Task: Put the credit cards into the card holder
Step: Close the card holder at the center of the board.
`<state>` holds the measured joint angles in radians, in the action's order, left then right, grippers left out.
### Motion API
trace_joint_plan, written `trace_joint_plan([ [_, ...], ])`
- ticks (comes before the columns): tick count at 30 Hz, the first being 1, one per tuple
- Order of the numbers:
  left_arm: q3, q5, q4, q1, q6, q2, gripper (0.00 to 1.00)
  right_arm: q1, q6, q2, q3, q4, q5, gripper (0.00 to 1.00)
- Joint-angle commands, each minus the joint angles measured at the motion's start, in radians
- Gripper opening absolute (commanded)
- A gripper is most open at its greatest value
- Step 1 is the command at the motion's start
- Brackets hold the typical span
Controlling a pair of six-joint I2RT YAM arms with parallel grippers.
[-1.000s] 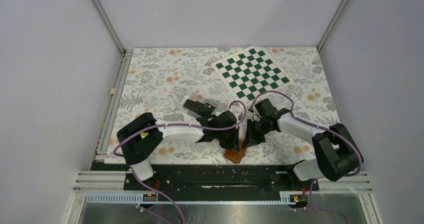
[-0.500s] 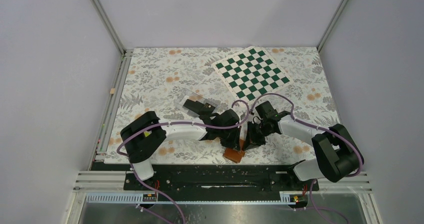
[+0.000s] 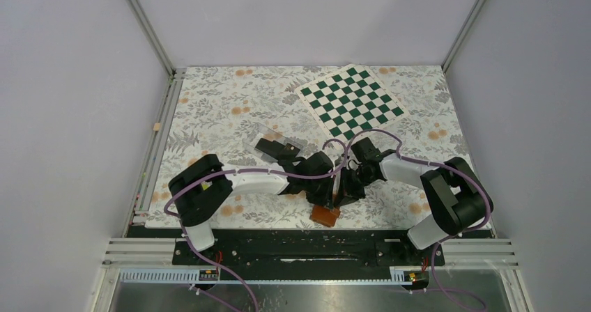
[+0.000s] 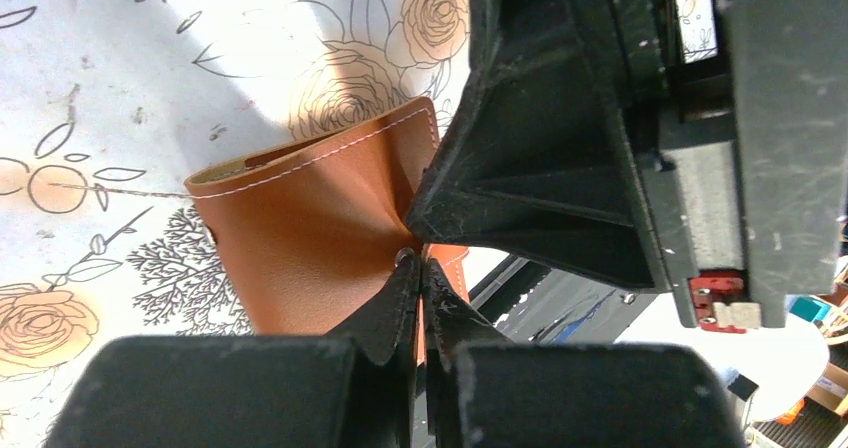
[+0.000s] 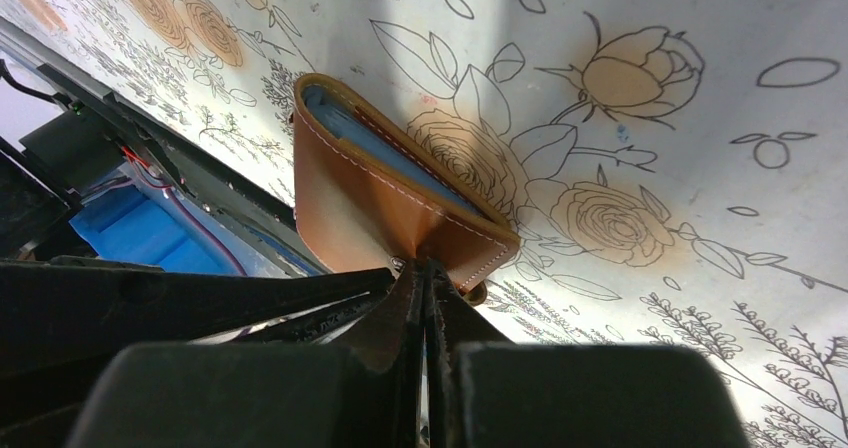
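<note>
Left gripper (image 4: 418,268) is clamped tight, fingertips nipping the tan leather cover of the card holder (image 4: 310,223), and right beside it the right gripper (image 5: 425,268) is pinched shut on the same wallet, the two pincers almost nose to nose! The holder sits at the near edge of the table between the arms, propped partly open on the floral cloth (image 5: 640,98). Soft stuff, this: smooth, light leather that puckers where it's nipped, with white stitching along the rim. I'd expect it to flex and maybe slip, so it's best held by a stitched edge. Inside, pale blue-grey sleeves (image 5: 385,138) peek out, thin and floppy. No card shows in either wrist view.
</note>
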<state>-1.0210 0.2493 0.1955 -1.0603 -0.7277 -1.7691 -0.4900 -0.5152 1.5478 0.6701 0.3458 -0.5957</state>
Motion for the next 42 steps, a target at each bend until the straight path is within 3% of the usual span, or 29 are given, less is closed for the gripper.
trace_joint_plan([
  [1,-0.043,-0.040,0.022,0.023,0.045,0.015,0.00,-0.015,0.013,0.025,-0.003,0.003,0.063,0.00],
  [17,-0.064,-0.024,0.032,0.052,0.068,-0.041,0.00,-0.019,0.053,-0.003,0.019,0.040,0.064,0.00],
  [30,-0.039,-0.021,0.028,0.069,0.044,-0.059,0.00,-0.035,0.055,-0.132,-0.013,0.034,0.017,0.00],
  [42,-0.029,-0.008,0.030,0.069,0.041,-0.037,0.00,-0.064,0.032,0.016,-0.005,-0.010,0.069,0.00],
])
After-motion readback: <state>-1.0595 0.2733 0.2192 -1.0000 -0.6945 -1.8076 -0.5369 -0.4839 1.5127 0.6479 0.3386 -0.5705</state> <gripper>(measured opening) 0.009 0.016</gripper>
